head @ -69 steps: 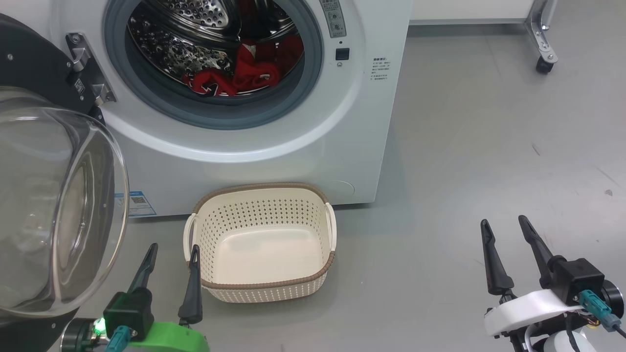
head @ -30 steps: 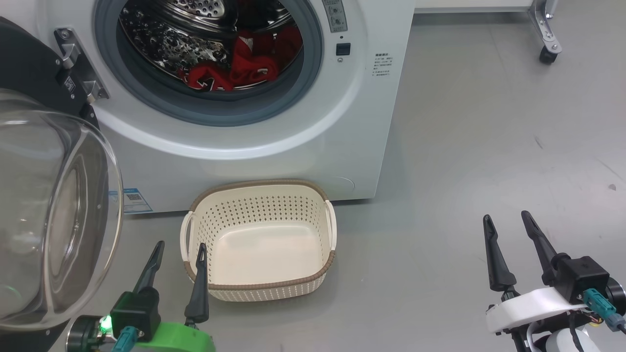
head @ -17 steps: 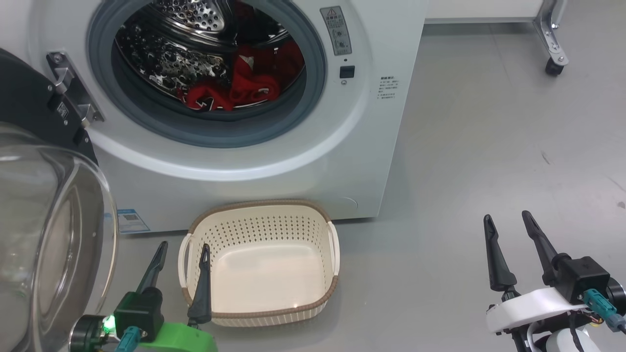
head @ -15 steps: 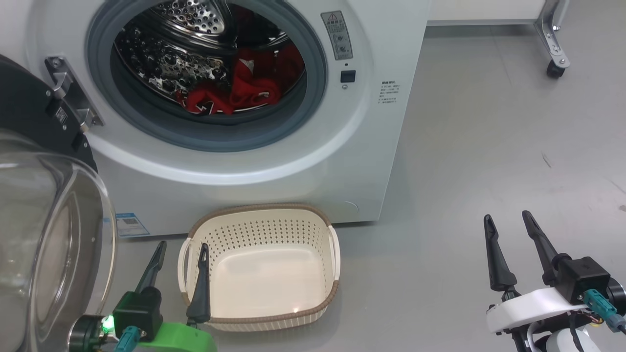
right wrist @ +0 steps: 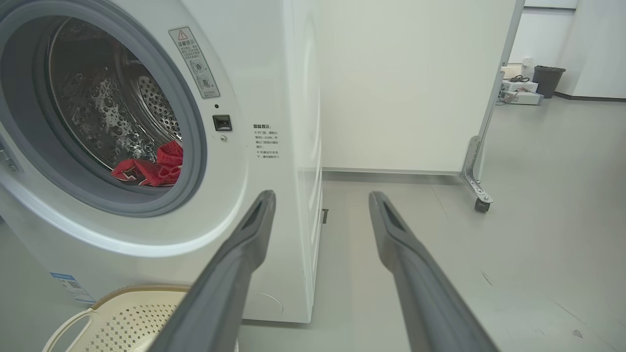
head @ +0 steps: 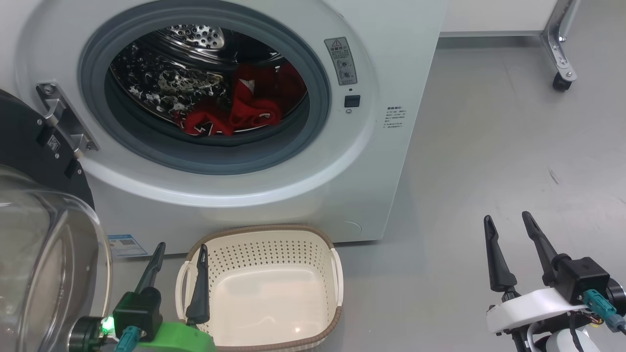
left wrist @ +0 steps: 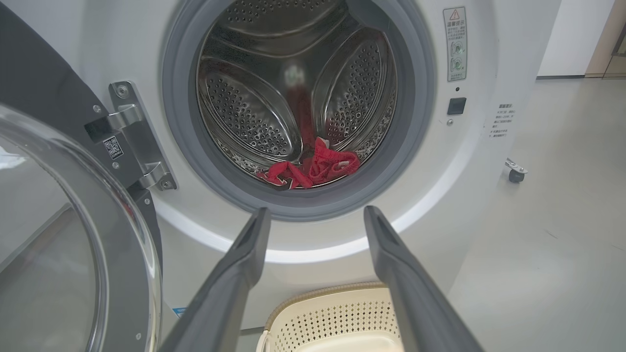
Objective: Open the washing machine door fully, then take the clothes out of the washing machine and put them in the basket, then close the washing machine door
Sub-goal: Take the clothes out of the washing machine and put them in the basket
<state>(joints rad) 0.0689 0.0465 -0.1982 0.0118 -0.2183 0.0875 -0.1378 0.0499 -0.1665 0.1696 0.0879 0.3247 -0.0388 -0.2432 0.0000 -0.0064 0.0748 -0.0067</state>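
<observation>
- The washing machine: one white, smooth-painted box. Its round opening is ringed by a matt grey rubber gasket. Behind that sits one shiny steel drum, perforated and ribbed
- The washing machine door: one, glossy black and round, swung wide out to the left on a bright metal hinge. Its clear glass bowl bulges at near left
- The clothes: soft, crumpled bright red fabric with small white and dark patches, heaped low in the drum toward its front lip. I cannot tell how many garments make up the heap
- The basket: one, cream plastic, a rounded rectangle with hole-dotted walls and a smooth bottom. It has a brown woven-look rim and two white loop handles. It stands on the grey floor just in front of the machine's foot, below the opening
- Left gripper: low at near left, between glass bowl and basket. Its two long dark tapered fingers point far toward the opening, spread wide with nothing between them. In the head view its right finger overlaps the basket's left handle; I cannot tell whether they touch
- Right gripper: low at near right over the floor, well apart from machine and basket. Its two fingers are likewise spread wide with nothing held, aimed past the machine's right front corner
- Also logged: one small blue sticker low on the machine's front, and one caster wheel at far right
</observation>
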